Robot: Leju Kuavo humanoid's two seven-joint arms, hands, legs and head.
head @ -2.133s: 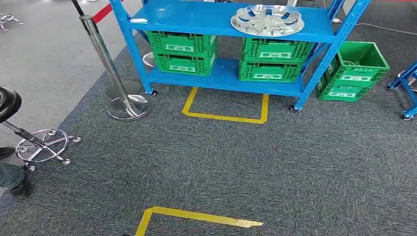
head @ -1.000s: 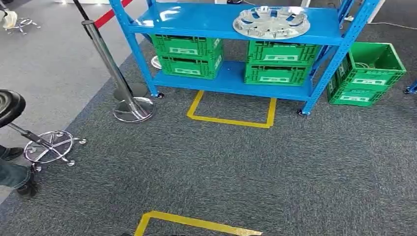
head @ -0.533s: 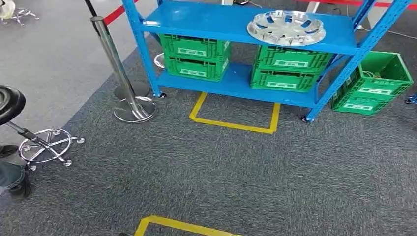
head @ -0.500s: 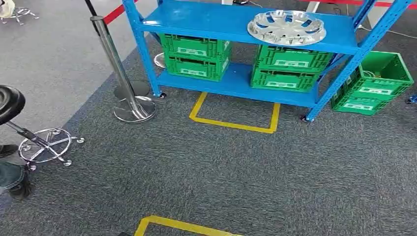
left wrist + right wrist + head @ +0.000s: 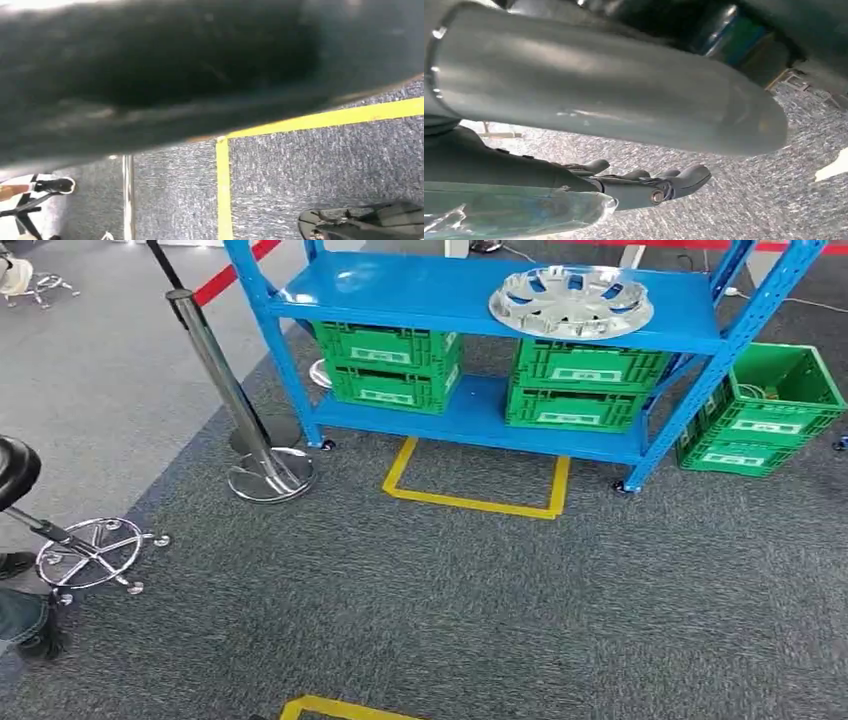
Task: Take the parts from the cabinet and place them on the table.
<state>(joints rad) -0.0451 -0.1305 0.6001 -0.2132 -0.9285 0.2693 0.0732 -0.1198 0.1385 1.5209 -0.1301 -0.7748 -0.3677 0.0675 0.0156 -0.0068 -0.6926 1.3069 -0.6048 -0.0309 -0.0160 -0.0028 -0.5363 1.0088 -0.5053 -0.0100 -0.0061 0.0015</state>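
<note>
We log a round silver spoked wheel cover (image 5: 571, 301) upper right, atop the blue steel cabinet (image 5: 420, 285); right robot hand (image 5: 644, 187) released, left robot hand's state untellable.

Workshop: blue steel rack (image 5: 480, 290), green crates (image 5: 385, 365), floor tape (image 5: 475, 502).
</note>
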